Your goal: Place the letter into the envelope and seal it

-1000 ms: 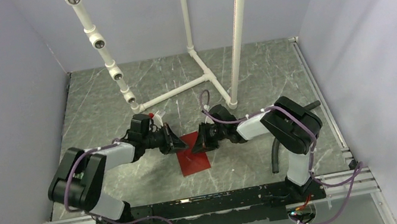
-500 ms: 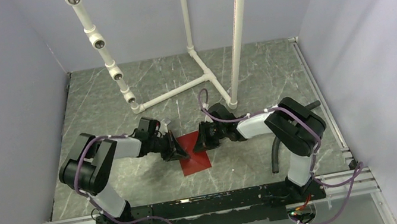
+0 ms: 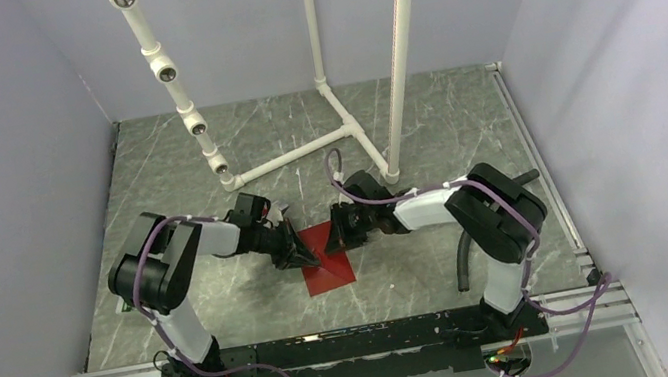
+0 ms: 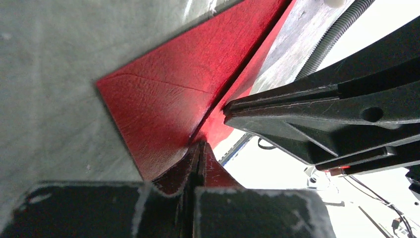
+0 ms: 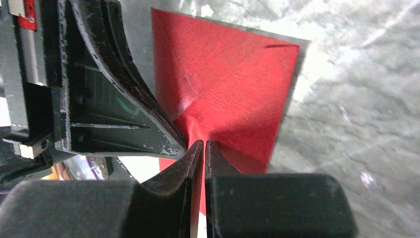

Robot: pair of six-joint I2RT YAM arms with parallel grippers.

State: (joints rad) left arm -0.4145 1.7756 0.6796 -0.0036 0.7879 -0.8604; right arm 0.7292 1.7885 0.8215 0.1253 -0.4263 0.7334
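The dark red envelope (image 3: 333, 270) lies on the grey marble table between both arms. Part of it, which looks like the flap (image 4: 242, 74), stands up from the flat body (image 4: 158, 104). My right gripper (image 3: 339, 237) is shut on that raised red paper, and a thin red strip shows between its jaws (image 5: 204, 145). My left gripper (image 3: 306, 257) is shut with nothing between its jaws. Its tips (image 4: 200, 146) rest at the crease where the raised part meets the body, close to the right fingers (image 4: 317, 106). The letter is not in view.
A white pipe frame (image 3: 304, 153) stands on the table behind the envelope. A black hose (image 3: 464, 264) lies on the table by the right arm. A metal rail (image 3: 353, 332) runs along the near edge. Grey walls close in both sides.
My left arm has swung in to the right, and its shut tips have come down onto the envelope's left side. The right gripper has kept its hold and barely shifted.
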